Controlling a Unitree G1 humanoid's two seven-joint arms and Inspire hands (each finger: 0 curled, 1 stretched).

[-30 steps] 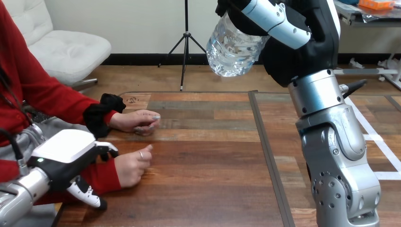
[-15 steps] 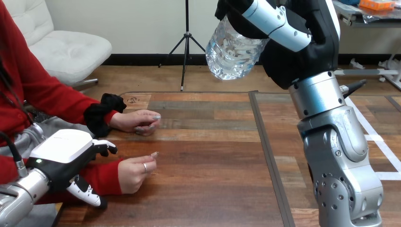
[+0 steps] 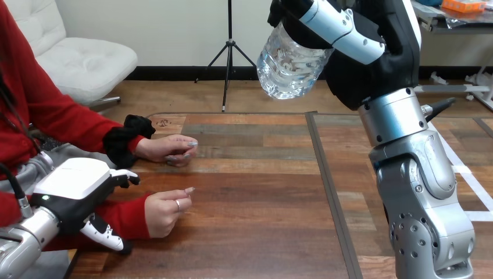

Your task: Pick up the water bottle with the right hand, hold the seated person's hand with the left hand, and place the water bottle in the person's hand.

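Table [image 3: 261, 192] below, right hand [image 3: 360, 52] clasps bottle [image 3: 288, 67] high, well right of person's near hand [image 3: 165, 212]; left hand [image 3: 72, 180], nearer, open astride its sleeve [image 3: 125, 218].

Clear ribbed plastic water bottle [image 3: 289, 67] at twelve o'clock; matt grained wooden table [image 3: 256, 197]; smooth white plastic shell on left hand [image 3: 72, 189], eight o'clock; satin silver metal right forearm [image 3: 421, 192]

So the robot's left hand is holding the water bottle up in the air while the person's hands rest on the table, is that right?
Not quite: in the head view the right hand holds the water bottle up in the air; the person's hands do rest on the table.
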